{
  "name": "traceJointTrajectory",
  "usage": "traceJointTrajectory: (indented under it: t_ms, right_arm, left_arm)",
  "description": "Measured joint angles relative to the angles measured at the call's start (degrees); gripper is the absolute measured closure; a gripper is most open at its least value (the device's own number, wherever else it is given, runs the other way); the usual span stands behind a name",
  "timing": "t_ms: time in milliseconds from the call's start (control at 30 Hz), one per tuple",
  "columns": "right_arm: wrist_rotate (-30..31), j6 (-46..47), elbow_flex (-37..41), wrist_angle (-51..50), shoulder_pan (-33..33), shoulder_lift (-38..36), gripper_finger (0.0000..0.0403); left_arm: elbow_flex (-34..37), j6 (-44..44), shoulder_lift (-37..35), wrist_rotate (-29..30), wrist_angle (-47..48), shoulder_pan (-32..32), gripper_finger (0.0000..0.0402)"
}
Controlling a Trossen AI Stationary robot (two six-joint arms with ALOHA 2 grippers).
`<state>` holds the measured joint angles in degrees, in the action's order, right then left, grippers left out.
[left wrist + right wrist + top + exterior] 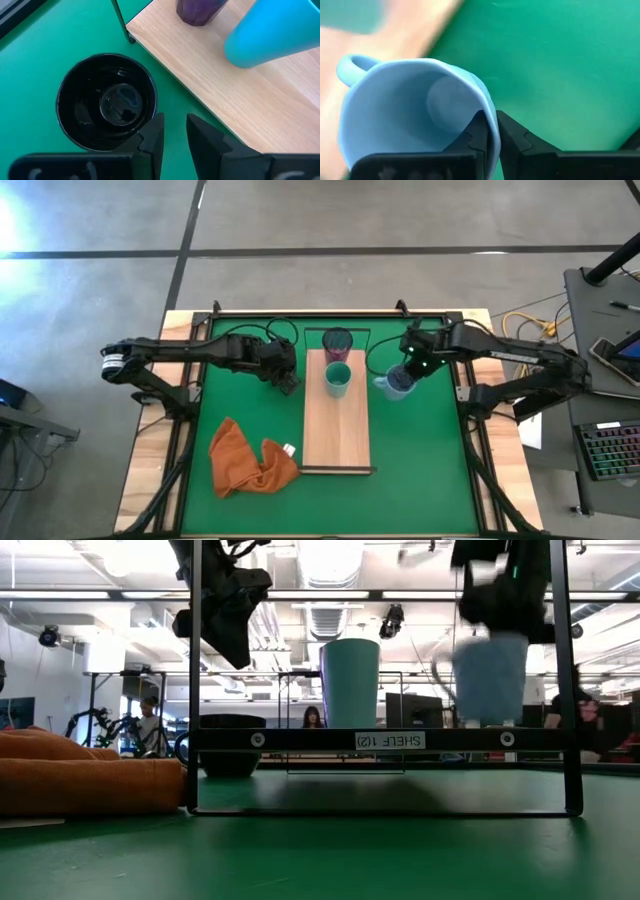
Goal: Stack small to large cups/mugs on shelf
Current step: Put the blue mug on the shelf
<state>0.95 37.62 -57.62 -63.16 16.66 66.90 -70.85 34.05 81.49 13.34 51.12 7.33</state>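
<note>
The light-wood shelf [335,430] lies along the middle of the green mat. The dark purple cup [338,342] stands at its far end, and the teal cup [338,380] stands just nearer on the board. The black mug [105,102] stands upright on the mat, left of the shelf's far end. My left gripper [174,137] hovers high above the black mug's shelf side, with a narrow gap between its fingers and nothing in it. My right gripper [492,135] is shut on the light blue mug [397,385], just right of the shelf. My right gripper pinches the light blue mug's wall at the rim [487,112], one finger inside the mug and one outside. This is on the side away from the handle [349,65]. The fingers come from above, pointing down. In the low view the mug [490,675] hangs about upright, lifted clear of the mat.
An orange cloth [252,462] lies bunched on the mat, left of the shelf's near end. The shelf's black wire frame [380,740] stands at its ends. The near half of the board [335,445] is bare.
</note>
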Motion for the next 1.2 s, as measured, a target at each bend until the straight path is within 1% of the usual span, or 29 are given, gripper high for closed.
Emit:
traceJointTrajectory:
  t_ms: [100,200,267,333,400,500,633,733,900,1000,1200]
  right_arm:
    - [0.5,2.8,-5.7,-3.4,-5.6,-0.3,0.0388]
    - [1.9,6.2,-11.3,-3.5,-11.2,1.4,0.0388]
    - [3.8,8.1,-14.2,-5.5,-14.3,3.7,0.0388]
    - [4.2,10.0,-16.4,-8.6,-16.5,6.5,0.0389]
    - [4.9,12.0,-18.2,-8.9,-17.9,9.6,0.0389]
    - [5.3,13.4,-20.3,-7.7,-18.9,14.0,0.0389]
    - [5.0,12.9,-23.6,-2.7,-20.0,19.8,0.0389]
    - [4.5,12.3,-26.5,-3.0,-20.8,23.5,0.0389]
    - [4.5,12.3,-30.2,-0.5,-21.8,28.7,0.0389]
    - [4.5,13.8,-31.1,2.7,-21.8,31.3,0.0384]
    - [4.7,14.7,-30.7,4.3,-21.4,34.6,0.0379]
  left_arm:
    - [0.0,0.0,0.0,0.0,0.0,0.1,0.0333]
    - [0.0,-0.1,0.0,0.3,-0.1,0.2,0.0333]
    - [0.0,-0.2,0.0,0.3,0.0,0.2,0.0333]
    - [0.0,-0.2,0.0,0.3,-0.1,0.2,0.0333]
    - [0.0,-0.2,0.0,0.4,-0.1,0.2,0.0333]
    - [0.0,0.0,0.0,0.4,-0.1,0.2,0.0333]
    - [0.0,0.0,0.0,0.4,0.0,0.1,0.0333]
    - [0.0,0.0,0.0,0.4,0.3,0.0,0.0333]
    - [0.0,-0.3,0.0,0.4,0.4,0.0,0.0333]
    - [0.0,-0.3,0.0,0.4,0.4,0.0,0.0333]
    - [0.1,-0.7,-0.2,0.4,1.1,-0.5,0.0333]
